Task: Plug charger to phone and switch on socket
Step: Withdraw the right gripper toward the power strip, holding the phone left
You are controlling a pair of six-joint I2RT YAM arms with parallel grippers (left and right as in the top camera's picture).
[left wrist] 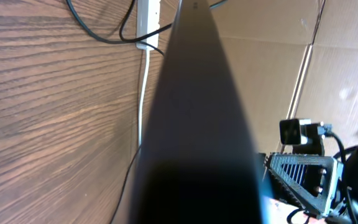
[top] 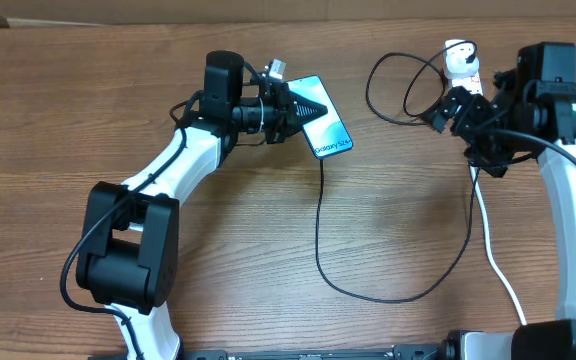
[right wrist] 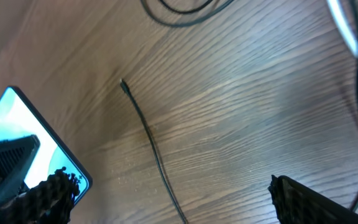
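My left gripper is shut on the phone, whose light blue "Galaxy" screen faces up. The phone's dark edge fills the middle of the left wrist view. The black charger cable loops across the table towards the white plug adapter. Its connector tip lies on the wood just beside the phone, apart from it. My right gripper is open and empty above the table near the white socket strip, which my right arm mostly hides.
The strip's white lead runs towards the front right edge. The strip and lead also show in the left wrist view. Cardboard walls stand behind the table.
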